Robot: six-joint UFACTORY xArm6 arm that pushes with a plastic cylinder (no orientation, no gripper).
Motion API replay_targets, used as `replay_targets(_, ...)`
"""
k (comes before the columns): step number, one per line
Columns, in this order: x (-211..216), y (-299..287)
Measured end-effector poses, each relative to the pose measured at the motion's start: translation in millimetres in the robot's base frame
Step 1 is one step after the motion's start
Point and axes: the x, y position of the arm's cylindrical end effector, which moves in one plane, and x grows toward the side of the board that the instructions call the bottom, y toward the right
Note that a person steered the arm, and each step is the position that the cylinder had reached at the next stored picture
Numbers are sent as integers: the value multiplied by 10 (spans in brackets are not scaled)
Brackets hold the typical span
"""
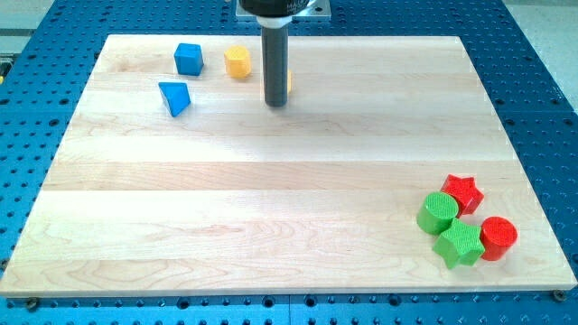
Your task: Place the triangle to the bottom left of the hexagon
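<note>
My tip [276, 104] rests on the wooden board [271, 208] near the view's top, a bare rod holding nothing, with a yellow block [289, 81] of unclear shape mostly hidden just behind it. The yellow hexagon [237, 62] sits just to the view's left of the rod. The blue triangle [175, 97] lies further left and lower, apart from the hexagon, below a blue cube [189, 59]. Well apart, at the view's bottom right, cluster a red star [462, 192], a green cylinder [438, 213], a green star-like block [459, 244] and a red cylinder [498, 237].
</note>
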Motion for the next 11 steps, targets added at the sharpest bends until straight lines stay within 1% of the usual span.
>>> replay_targets(1, -186, 16)
replay_targets(2, -103, 129)
replay_targets(3, 220, 236)
replay_targets(4, 1125, -247)
replay_targets(5, 1152, -1306)
replay_targets(6, 687, -1661)
replay_targets(7, 420, -1810)
replay_targets(8, 118, -1630)
replay_targets(9, -3, -1126)
replay_targets(10, 525, -1368)
replay_targets(11, 949, -1110)
